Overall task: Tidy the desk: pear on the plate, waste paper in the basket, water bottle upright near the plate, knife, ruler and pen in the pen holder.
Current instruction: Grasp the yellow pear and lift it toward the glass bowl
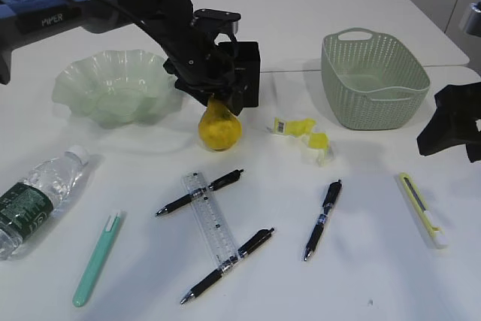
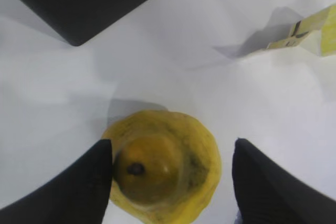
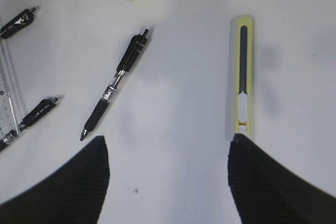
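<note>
The yellow pear (image 1: pixel 219 127) stands on the table in front of the black pen holder (image 1: pixel 248 73). My left gripper (image 1: pixel 214 99) hangs open over it; in the left wrist view the pear (image 2: pixel 168 166) sits between the fingers, the left one touching it, the right one apart. The green wavy plate (image 1: pixel 83 84) is to the left. The water bottle (image 1: pixel 37 197) lies on its side at the left edge. Yellow waste paper (image 1: pixel 304 134) lies before the basket (image 1: pixel 376 80). My right gripper (image 3: pixel 169 140) is open above bare table, beside the yellow knife (image 3: pixel 242 77). The clear ruler (image 1: pixel 210 223) lies across black pens.
Three black pens (image 1: pixel 199 192) (image 1: pixel 228 264) (image 1: pixel 323 218) lie at the front middle. A mint-green pen (image 1: pixel 95 257) lies at the front left. The knife (image 1: pixel 422 208) lies at the front right. The pen holder's corner (image 2: pixel 79 3) is close behind the pear.
</note>
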